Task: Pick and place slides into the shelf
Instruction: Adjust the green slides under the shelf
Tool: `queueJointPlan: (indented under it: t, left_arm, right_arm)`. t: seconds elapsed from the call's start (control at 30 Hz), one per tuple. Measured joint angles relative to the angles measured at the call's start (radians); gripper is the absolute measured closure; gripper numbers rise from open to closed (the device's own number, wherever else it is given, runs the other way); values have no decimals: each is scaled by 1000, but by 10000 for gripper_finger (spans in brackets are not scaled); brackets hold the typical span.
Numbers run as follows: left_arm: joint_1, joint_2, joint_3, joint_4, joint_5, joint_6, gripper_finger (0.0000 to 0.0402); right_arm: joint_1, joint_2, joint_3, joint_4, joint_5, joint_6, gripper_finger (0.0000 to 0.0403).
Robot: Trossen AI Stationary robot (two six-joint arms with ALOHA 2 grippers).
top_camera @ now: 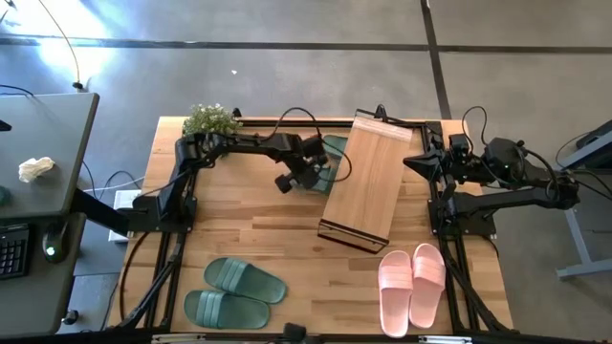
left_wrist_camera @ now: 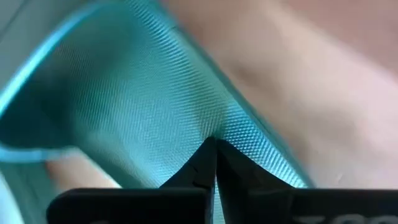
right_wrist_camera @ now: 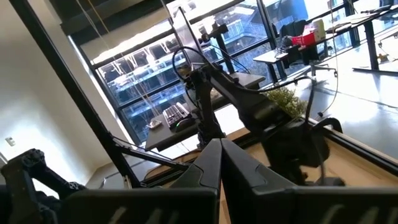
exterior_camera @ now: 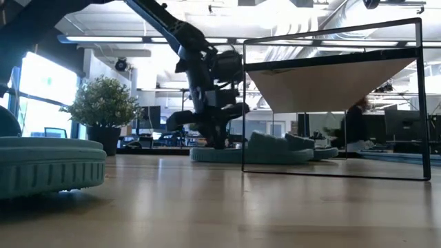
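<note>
The left gripper [top_camera: 308, 178], centre of the high view, has its fingers shut and empty, against a green slide [top_camera: 332, 162] beside the shelf [top_camera: 364, 179]. The slide is judged light, soft and bendable; the rim offers the best hold. The right gripper [right_wrist_camera: 219, 163], at right, is closed and empty.

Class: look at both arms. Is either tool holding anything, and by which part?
The left tool is shut and empty, its tips against a green slide beside the shelf. The right tool holds nothing.
</note>
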Motion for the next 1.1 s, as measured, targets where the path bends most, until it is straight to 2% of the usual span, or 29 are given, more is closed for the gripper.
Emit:
queueJointPlan:
  t: [0.27,0.53,0.83,1.1]
  left_arm:
    - [38,3,-3,151,-37,0,400]
    - [42,15,-3,256,6,17,401]
    - [44,16,-3,254,5,30,401]
    - [42,15,13,146,-2,97,401]
  right_arm:
    - [0,0,0,0,1,0,402]
    - [0,0,0,0,1,0,402]
    - [0,0,0,0,3,0,402]
    - [0,0,0,-1,1,18,402]
